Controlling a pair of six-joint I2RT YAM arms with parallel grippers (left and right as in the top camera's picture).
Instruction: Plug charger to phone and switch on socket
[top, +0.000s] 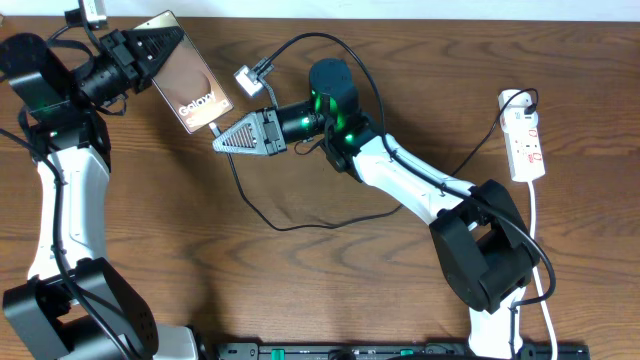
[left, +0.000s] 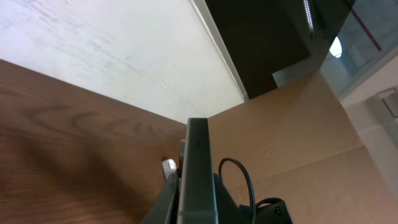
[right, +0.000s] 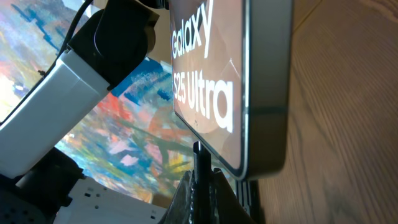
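The bronze phone (top: 185, 80) with white "Galaxy" lettering hangs tilted above the table's back left, with my left gripper (top: 150, 52) shut on its upper end. In the left wrist view the phone (left: 198, 163) shows edge-on between the jaws. My right gripper (top: 222, 136) is shut on the charger's plug (right: 200, 177), whose tip meets the phone's lower edge (right: 261, 158); whether it is seated in the port is hidden. The charger cable (top: 290, 227) loops over the wood toward the white socket (top: 526, 138) at the far right, untouched.
The socket's white cord (top: 540, 250) runs down the right side to the front edge. The right arm's small wrist camera (top: 247, 78), with its thick cable, sits near the phone. The arm bases (top: 80, 320) stand at the front.
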